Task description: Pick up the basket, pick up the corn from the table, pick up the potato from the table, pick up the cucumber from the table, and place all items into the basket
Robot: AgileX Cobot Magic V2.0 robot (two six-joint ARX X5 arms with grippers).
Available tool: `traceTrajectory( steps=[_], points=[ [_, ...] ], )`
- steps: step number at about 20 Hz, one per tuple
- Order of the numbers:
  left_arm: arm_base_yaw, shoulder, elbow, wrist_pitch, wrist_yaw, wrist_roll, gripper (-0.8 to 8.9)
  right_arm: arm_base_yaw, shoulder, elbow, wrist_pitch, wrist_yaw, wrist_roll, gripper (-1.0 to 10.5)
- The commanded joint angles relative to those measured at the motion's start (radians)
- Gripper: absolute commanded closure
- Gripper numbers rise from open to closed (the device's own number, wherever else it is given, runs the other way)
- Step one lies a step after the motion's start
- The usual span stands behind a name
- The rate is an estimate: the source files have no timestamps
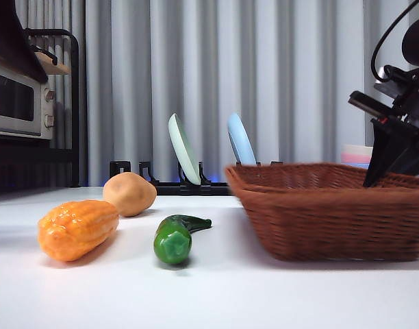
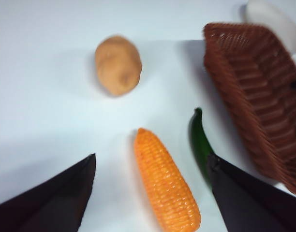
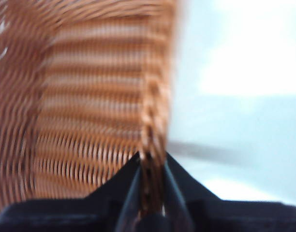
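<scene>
The wicker basket [image 1: 333, 212] stands on the white table at the right. My right gripper [image 1: 384, 157] comes down on its right rim. In the right wrist view, which is blurred, that gripper [image 3: 153, 155] is shut on the braided rim of the basket [image 3: 90, 96]. The corn [image 1: 78, 228] lies at the left, the potato [image 1: 129, 193] just behind it and the cucumber [image 1: 175, 236] between the corn and the basket. My left gripper [image 2: 151, 157] is open above the corn [image 2: 165, 183], with the potato [image 2: 118, 64], cucumber [image 2: 200, 140] and basket [image 2: 254, 87] around it.
A black dish rack at the back holds a green plate [image 1: 183, 147] and a blue plate [image 1: 240, 140]. A toaster oven [image 1: 18, 103] sits on a shelf at the far left. Stacked pink and white bowls [image 1: 357, 154] stand behind the basket.
</scene>
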Motion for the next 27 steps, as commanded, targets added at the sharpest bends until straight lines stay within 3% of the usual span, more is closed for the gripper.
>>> traceTrajectory(
  steps=[1, 6, 8, 15, 20, 25, 26, 27],
  points=[
    [0.0, 0.079, 0.055, -0.002, -0.002, 0.01, 4.31, 0.002, -0.02, 0.026, -0.025, -0.002, -0.005, 9.6],
    [-0.02, 0.352, 0.298, -0.031, -0.029, 0.105, 4.11, 0.001, -0.156, 0.031, -0.055, -0.001, -0.006, 9.6],
    [-0.041, 0.462, 0.398, -0.043, -0.068, 0.135, 3.11, 0.001, -0.22, 0.031, -0.066, -0.001, -0.006, 9.6],
    [-0.126, 0.805, 0.699, -0.102, -0.164, 0.223, 3.1, 0.001, -0.395, 0.031, -0.116, -0.001, -0.006, 9.6],
    [-0.173, 0.964, 0.757, -0.097, -0.262, 0.277, 3.1, 0.001, -0.447, 0.031, -0.144, -0.001, -0.006, 9.6],
    [-0.177, 1.071, 0.757, -0.091, -0.264, 0.282, 3.13, 0.001, -0.451, 0.031, -0.158, 0.0, -0.006, 9.6],
    [-0.177, 1.074, 0.757, -0.089, -0.265, 0.282, 3.28, 0.001, -0.451, 0.031, -0.16, 0.0, -0.006, 9.6],
    [-0.178, 1.074, 0.757, -0.079, -0.264, 0.282, 4.22, 0.001, -0.451, 0.031, -0.161, 0.0, -0.006, 9.6]
  ],
)
